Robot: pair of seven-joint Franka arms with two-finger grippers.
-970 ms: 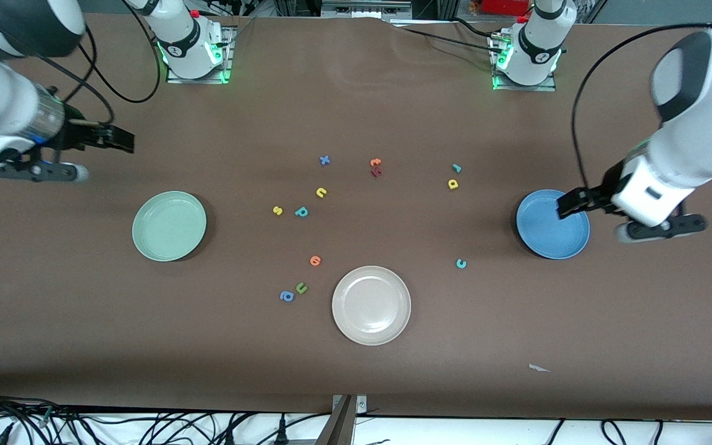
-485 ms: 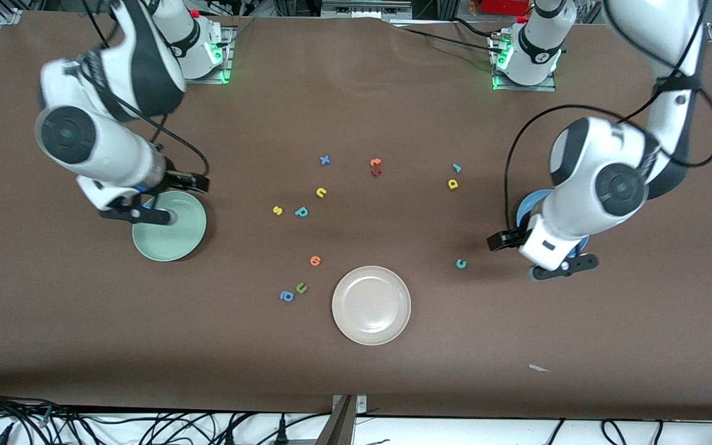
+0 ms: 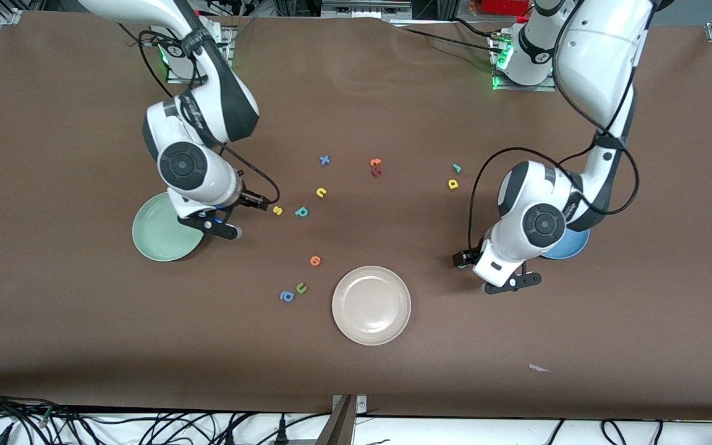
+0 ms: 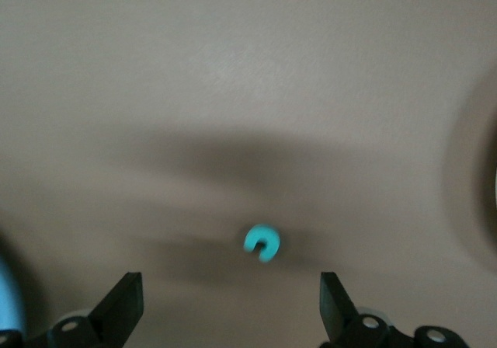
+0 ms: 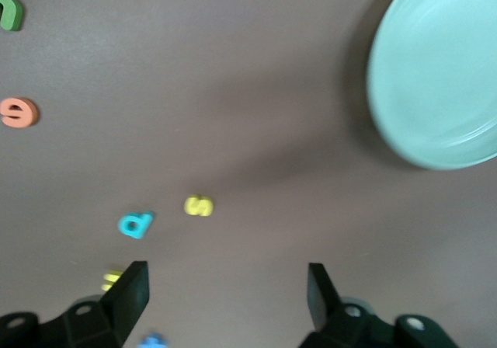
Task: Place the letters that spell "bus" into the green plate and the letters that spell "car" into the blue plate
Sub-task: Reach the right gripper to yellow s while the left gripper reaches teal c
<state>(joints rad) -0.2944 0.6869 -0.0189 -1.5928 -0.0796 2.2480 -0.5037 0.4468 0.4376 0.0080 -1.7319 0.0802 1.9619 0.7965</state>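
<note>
My right gripper (image 3: 262, 203) hangs open over the table between the green plate (image 3: 157, 238) and the yellow s (image 3: 277, 211). In the right wrist view the s (image 5: 199, 206) lies ahead of the open right gripper (image 5: 227, 276), with the teal b (image 5: 136, 224) beside it and the green plate (image 5: 435, 76) off to one side. The teal b (image 3: 301, 212) and yellow u (image 3: 321, 192) lie close by. My left gripper (image 3: 458, 259) is open over the teal c (image 4: 262, 241), which lies just ahead of the left gripper (image 4: 230, 286). The blue plate (image 3: 572, 245) is mostly hidden by the left arm. Yellow a (image 3: 453, 183) and teal r (image 3: 456, 167) lie farther from the camera.
A beige plate (image 3: 371, 305) sits nearest the camera at mid-table. An orange letter (image 3: 315, 261), green u (image 3: 301, 287) and blue a (image 3: 287, 296) lie beside it. A blue x (image 3: 325, 160) and orange and dark red letters (image 3: 376, 167) lie toward the bases.
Both arms swung in from the table's ends. The right gripper crossed the green plate to beside the s. The left gripper went from the blue plate to over the c.
</note>
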